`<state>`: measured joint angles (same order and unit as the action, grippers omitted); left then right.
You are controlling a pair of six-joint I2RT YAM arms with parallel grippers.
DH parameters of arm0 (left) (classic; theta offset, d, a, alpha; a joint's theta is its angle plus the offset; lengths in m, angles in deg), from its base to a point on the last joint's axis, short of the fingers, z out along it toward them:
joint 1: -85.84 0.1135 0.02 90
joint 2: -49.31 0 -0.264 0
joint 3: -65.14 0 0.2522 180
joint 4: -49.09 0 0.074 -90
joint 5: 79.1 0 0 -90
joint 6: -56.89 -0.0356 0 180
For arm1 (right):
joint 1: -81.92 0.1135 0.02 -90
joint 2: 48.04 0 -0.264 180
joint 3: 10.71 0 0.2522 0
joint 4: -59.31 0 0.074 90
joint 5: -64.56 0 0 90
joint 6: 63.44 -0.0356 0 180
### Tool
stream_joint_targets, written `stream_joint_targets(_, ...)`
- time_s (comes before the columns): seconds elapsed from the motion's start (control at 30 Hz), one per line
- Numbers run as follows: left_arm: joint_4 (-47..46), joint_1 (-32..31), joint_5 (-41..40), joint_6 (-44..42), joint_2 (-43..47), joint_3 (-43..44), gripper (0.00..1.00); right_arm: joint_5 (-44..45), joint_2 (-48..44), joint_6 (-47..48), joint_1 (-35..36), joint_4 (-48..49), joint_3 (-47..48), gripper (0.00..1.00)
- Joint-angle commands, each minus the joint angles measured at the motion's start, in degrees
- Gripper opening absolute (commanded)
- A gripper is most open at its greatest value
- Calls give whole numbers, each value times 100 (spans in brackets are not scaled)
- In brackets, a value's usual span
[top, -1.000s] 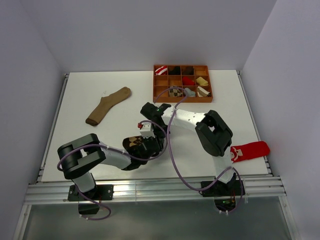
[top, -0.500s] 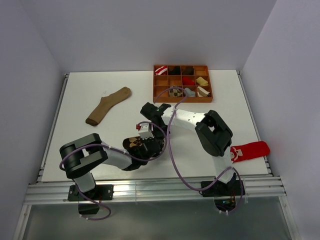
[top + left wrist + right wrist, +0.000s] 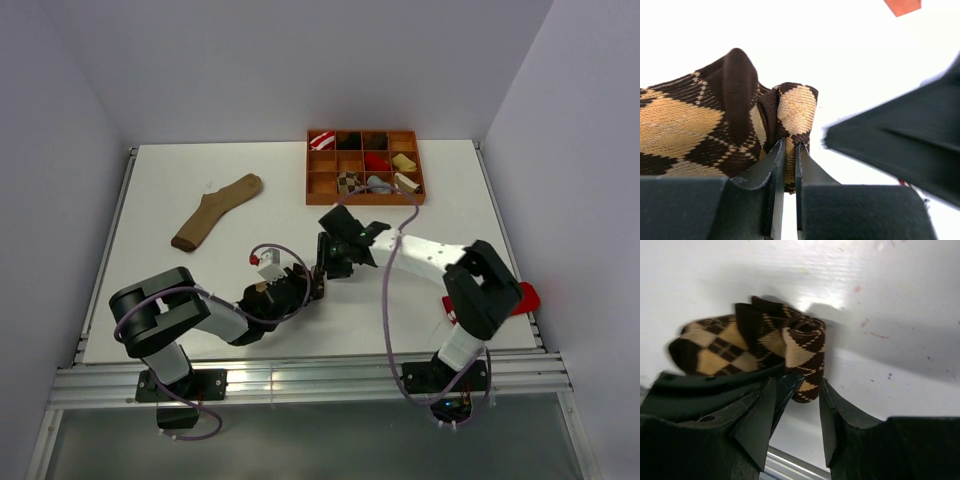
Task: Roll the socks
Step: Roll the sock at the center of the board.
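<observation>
Item: brown diamond sock (image 3: 715,347), bunched up and lying on the white table (image 3: 150,200) near its front middle. I am seeing the left gripper (image 3: 790,145) pinching a fold at the rolled end, fingers clenched on the cloth. The right gripper (image 3: 796,382) is straddling that same end, fingers standing apart.

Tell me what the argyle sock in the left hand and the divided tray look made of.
Argyle sock: matte knitted fabric, perhaps cotton or wool; stitch rows show, and it folds softly where the left hand pinches it. Tray: rigid, orange-brown, thin straight dividers; wood or plastic, too small to tell.
</observation>
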<state>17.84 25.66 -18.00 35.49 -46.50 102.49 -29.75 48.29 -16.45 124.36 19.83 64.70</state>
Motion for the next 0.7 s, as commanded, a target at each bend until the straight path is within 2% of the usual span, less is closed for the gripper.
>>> stream_joint_targets(0.0, 504, 278, 491, 180, -184, -565, 0, -569, -773, -235, -235, 1495, -712, 47)
stream_joint_targets(0.2, -68, 560, 992, 593, -184, -996, 1, -1114, -1187, -103, -420, 2964, -1883, 49)
stream_joint_targets(0.4, -359, 727, 1317, 1094, -263, -1234, 1, -1405, -889, -94, -429, 3747, -2262, 56)
stream_joint_targets(0.67, -228, 762, 1352, 1314, -157, -1357, 1, -1739, -230, -402, -447, 4697, -2403, 55)
